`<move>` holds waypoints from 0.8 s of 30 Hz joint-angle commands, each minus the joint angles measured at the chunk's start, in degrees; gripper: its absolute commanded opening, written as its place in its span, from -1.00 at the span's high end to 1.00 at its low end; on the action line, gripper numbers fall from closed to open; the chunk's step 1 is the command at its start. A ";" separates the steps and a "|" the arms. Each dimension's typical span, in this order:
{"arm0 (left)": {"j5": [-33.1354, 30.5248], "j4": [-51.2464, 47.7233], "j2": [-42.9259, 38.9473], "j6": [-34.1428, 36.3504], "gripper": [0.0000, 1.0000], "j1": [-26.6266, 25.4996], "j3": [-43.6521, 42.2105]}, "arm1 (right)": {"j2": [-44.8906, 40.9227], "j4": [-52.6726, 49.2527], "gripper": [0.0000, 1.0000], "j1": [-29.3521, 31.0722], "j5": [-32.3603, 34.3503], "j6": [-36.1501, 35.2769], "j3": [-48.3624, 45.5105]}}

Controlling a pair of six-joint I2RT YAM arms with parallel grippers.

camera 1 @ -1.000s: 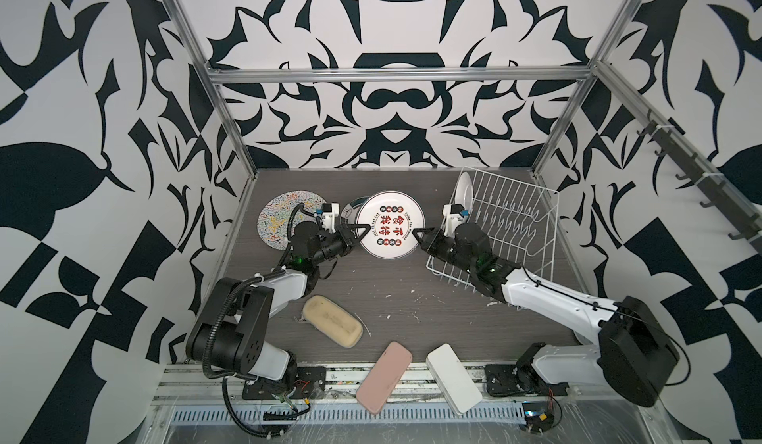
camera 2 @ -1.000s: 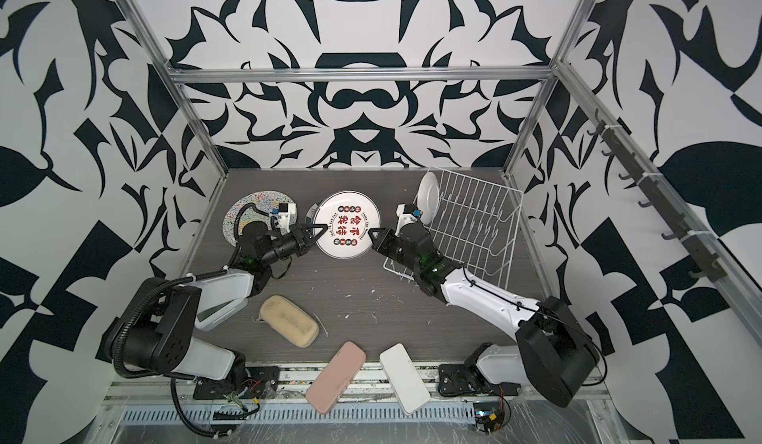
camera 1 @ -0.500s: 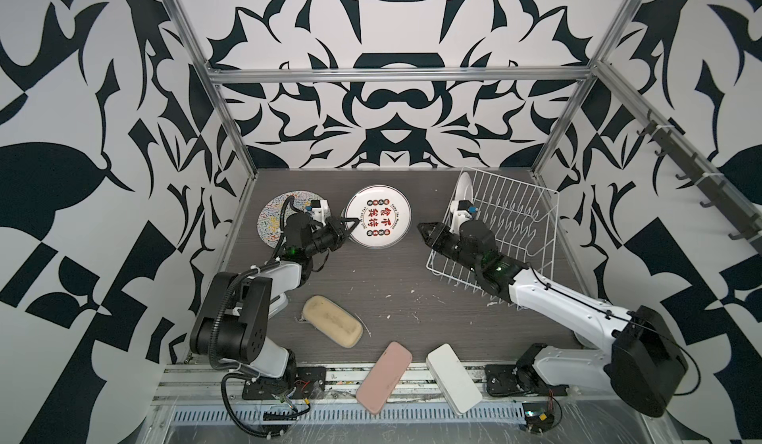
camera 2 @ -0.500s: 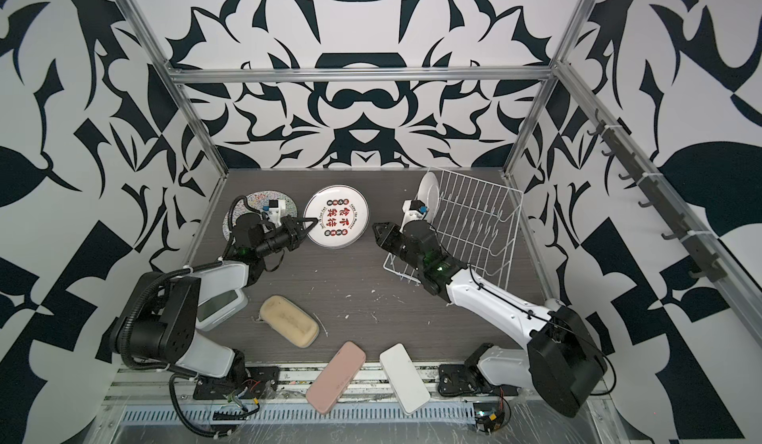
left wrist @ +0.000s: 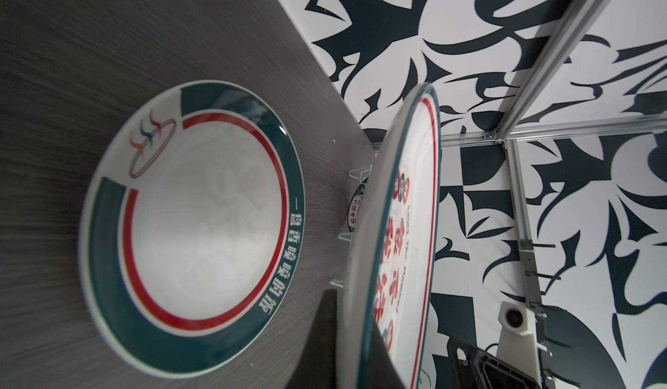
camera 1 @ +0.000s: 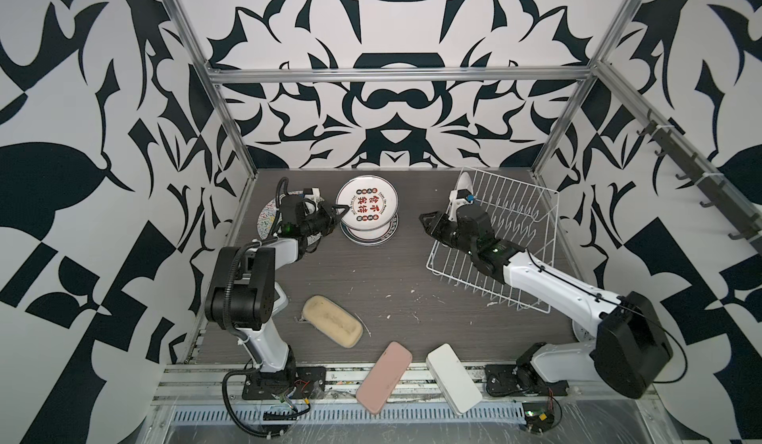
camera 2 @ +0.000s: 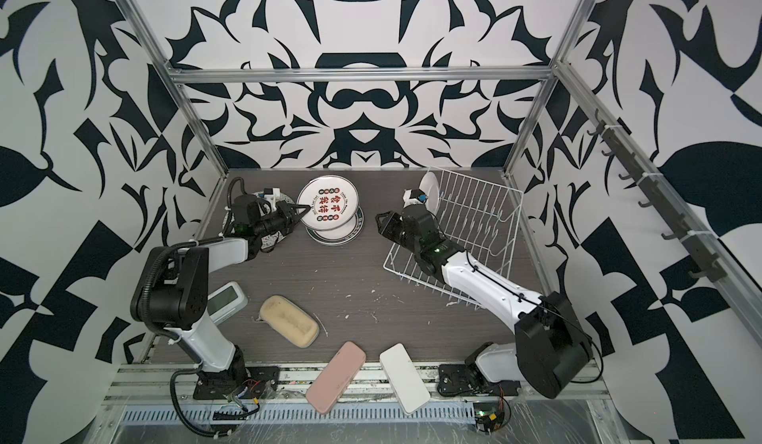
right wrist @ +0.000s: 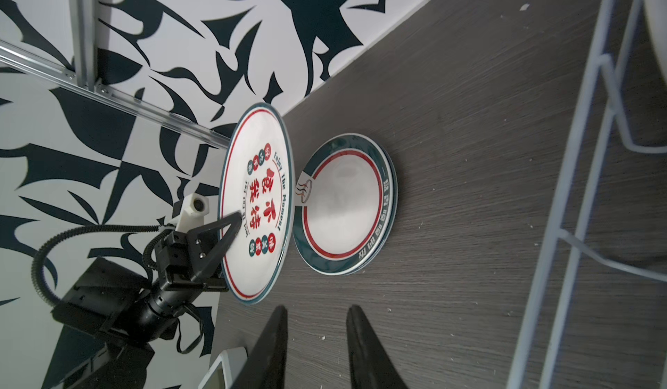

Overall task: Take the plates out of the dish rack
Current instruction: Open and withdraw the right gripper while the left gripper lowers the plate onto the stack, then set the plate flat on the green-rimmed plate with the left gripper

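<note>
Left pincer (camera 1: 339, 212) clamps the red-character plate (camera 1: 367, 209) rim-first, tilted over the green-rimmed stack (camera 1: 371, 239) to stack it; right pincer (camera 1: 424, 219) sits apart, empty.

Overhead pair; both wrists near plates (right wrist: 344, 206)

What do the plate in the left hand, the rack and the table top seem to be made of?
Held plate: probably glazed ceramic; smooth white face with a crisp printed design.
Rack: likely metal wire with a white coating; thin, even, bent rods.
Table top: seemingly laminate with grey wood grain, matt; fine parallel streaks, no shine.
</note>
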 commanded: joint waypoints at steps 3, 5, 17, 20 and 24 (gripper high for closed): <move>0.71 -6.70 2.37 5.95 1.00 0.25 5.50 | 0.99 -2.75 0.36 -0.01 -2.24 -4.09 3.63; -0.24 -8.92 3.40 7.64 1.00 0.25 6.84 | 1.29 -4.02 0.35 -0.01 -2.16 -4.90 4.10; -0.94 -13.23 10.61 10.72 1.00 0.25 12.65 | 2.01 -5.40 0.27 -0.02 -0.84 -6.19 3.32; -1.29 -14.41 11.42 11.52 1.00 0.26 13.17 | 2.32 -5.58 0.27 0.01 -1.09 -6.27 3.41; -1.46 -15.75 11.78 12.50 1.00 0.25 13.53 | 2.58 -5.58 0.26 -0.05 -1.19 -6.44 3.67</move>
